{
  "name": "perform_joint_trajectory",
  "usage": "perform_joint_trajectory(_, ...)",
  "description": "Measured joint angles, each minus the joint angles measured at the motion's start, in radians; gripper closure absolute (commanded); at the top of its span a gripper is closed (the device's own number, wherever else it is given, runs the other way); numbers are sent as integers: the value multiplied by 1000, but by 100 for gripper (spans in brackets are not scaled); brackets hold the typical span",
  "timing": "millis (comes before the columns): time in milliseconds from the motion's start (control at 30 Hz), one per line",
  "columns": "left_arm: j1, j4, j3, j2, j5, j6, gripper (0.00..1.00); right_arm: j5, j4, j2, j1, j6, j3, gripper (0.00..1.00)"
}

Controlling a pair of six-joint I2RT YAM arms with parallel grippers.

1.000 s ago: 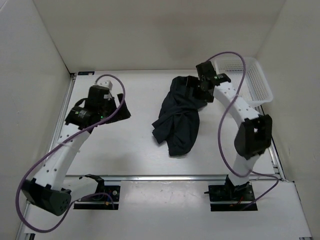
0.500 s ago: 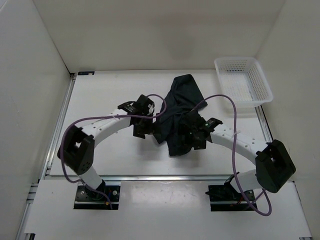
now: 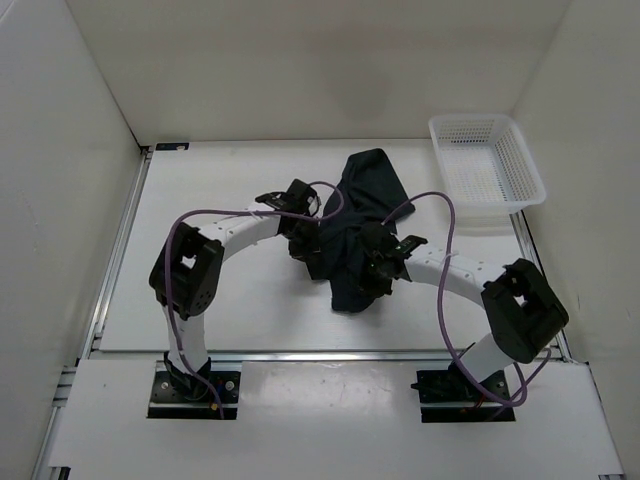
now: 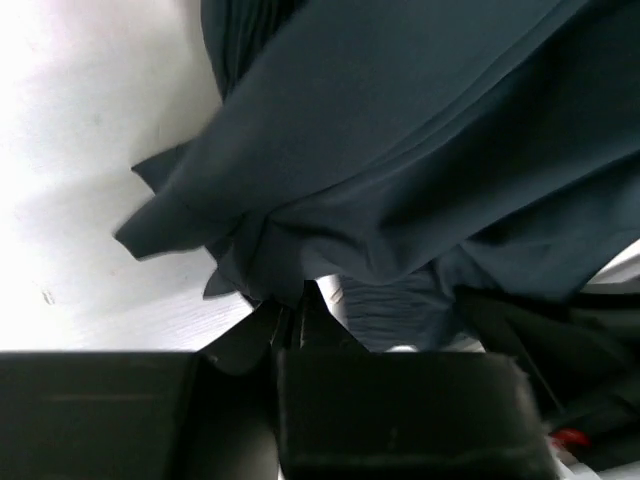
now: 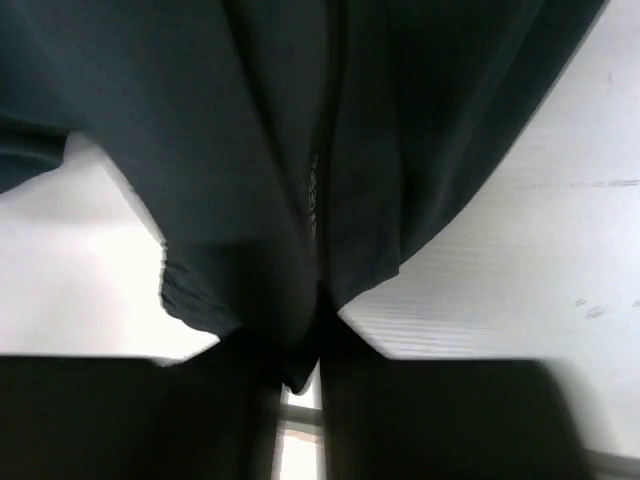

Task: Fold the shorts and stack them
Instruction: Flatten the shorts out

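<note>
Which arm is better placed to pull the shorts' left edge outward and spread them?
Left, probably. The left gripper is shut on a bunched fold of the shorts at their left edge, with bare table beyond it. The right gripper pinches fabric on the opposite side.

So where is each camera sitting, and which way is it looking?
Top external: high above and behind the robot, facing down at the table, the shorts and the white basket; the left arm and right arm show whole.
Left wrist: on the left arm, facing along the left end effector, shut on bunched fabric.
Right wrist: on the right arm, facing along the right end effector, pinching a fold.
Shared: all three see the shorts.
</note>
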Motion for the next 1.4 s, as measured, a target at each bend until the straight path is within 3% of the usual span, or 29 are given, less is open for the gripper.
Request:
perform_joint_trajectory(67, 24, 1, 17, 0, 19, 8, 90, -3, -6, 14, -2, 6, 4, 100)
perform_joint_trajectory(200, 125, -41, 84, -7, 43, 36, 90, 51, -112, 22, -39, -48, 103, 100)
perform_joint_trajectory(400, 370, -183, 441, -68, 40, 81, 90, 237, -256, 27, -207, -277, 589, 100)
perform_joint_trajectory(567, 543, -211, 628, -277, 81, 92, 90, 334, -216, 10, -204, -462, 970, 100)
perform_joint_trajectory(667, 566, -214, 620, -448, 105, 106, 90, 356, -194, -66, -153, -539, 974, 97)
perform_joint_trajectory(733, 567, -206, 538, -577, 120, 122, 90, 370, -164, -139, -127, -570, 885, 83)
perform_joint_trajectory(800, 569, -180, 367, -709, 125, 135, 72, 383, -138, -218, -94, -594, 748, 46)
perform_joint_trajectory(833, 573, -174, 267, -774, 118, 140, 54, 391, -127, -257, -74, -604, 662, 31)
perform_joint_trajectory(900, 587, -147, 39, -869, 101, 144, 0, 400, -132, -306, -26, -603, 512, 15)
perform_joint_trajectory(933, 592, -160, -74, -896, 90, 141, 0, 398, -130, -316, 0, -597, 437, 14)
perform_joint_trajectory(1033, 606, -182, -332, -870, 69, 126, 0, 355, -128, -311, 83, -550, 226, 14)
perform_joint_trajectory(1100, 612, -216, -428, -818, 49, 117, 2, 323, -154, -292, 120, -506, 117, 21)
perform_joint_trajectory(1167, 613, -248, -441, -799, 29, 110, 11, 322, -200, -289, 126, -461, 61, 31)
perform_joint_trajectory(1200, 614, -250, -428, -801, 19, 105, 14, 329, -224, -295, 123, -440, 53, 44)
perform_joint_trajectory(1267, 614, -246, -380, -799, 0, 96, 19, 342, -240, -317, 105, -406, 53, 58)
perform_joint_trajectory(1333, 614, -229, -321, -783, -22, 80, 18, 335, -246, -348, 53, -368, 60, 68)
perform_joint_trajectory(1400, 614, -204, -280, -739, -40, 60, 10, 290, -241, -364, -53, -320, 66, 66)
